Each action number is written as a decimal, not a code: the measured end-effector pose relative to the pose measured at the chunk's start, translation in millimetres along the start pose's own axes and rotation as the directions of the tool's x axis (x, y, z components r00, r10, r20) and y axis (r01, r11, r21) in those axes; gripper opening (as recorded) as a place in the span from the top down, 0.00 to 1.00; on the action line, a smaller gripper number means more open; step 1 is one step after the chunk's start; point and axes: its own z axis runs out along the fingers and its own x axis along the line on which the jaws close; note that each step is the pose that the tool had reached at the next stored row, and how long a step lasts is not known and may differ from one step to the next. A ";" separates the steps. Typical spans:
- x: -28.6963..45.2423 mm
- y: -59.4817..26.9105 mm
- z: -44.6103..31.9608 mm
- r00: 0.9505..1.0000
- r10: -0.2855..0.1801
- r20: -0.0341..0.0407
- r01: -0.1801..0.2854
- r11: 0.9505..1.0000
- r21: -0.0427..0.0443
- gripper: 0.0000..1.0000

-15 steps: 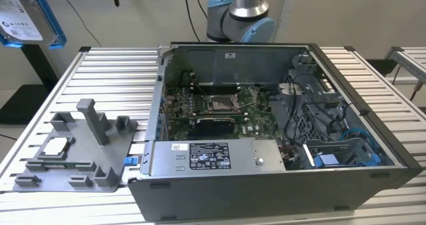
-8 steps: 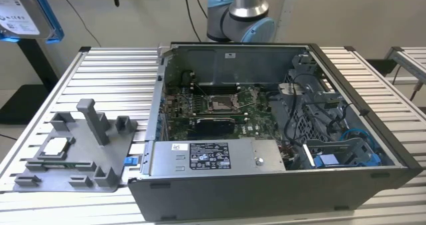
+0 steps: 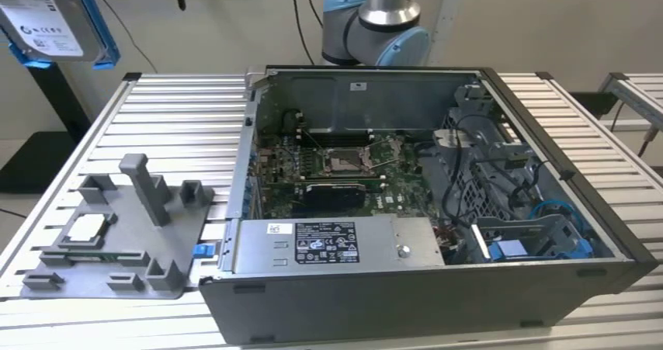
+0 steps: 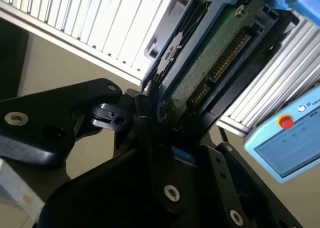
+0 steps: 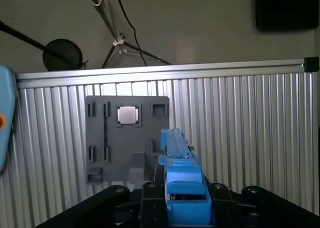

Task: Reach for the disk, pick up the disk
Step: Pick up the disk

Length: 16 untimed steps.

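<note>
Your slatted tabletop (image 3: 166,109) carries the open computer case (image 3: 414,303) on the exterior view's right and the grey fixture (image 3: 114,249) on its left. The disk (image 3: 52,20) hangs high above that left side, blue rails showing. In the second wrist view your claw (image 4: 152,113) is clamped on the disk's edge. A small silver chip (image 5: 127,115) sits in the fixture.

Your arm (image 3: 375,24) stands upright at its grey-and-blue joint in the exterior view; in the second wrist view your gripper (image 4: 167,122) clamps black fingers (image 4: 107,116) on the disk (image 4: 215,63)
</note>
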 end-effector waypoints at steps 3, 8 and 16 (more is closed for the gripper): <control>-0.9 -12.5 1.8 1.000 -0.001 -0.009 0.001 1.000 0.001 1.00; -2.2 -31.7 4.9 1.000 -0.003 -0.023 0.003 1.000 0.002 1.00; -3.7 -54.4 8.1 0.999 -0.004 -0.034 0.004 1.000 0.002 1.00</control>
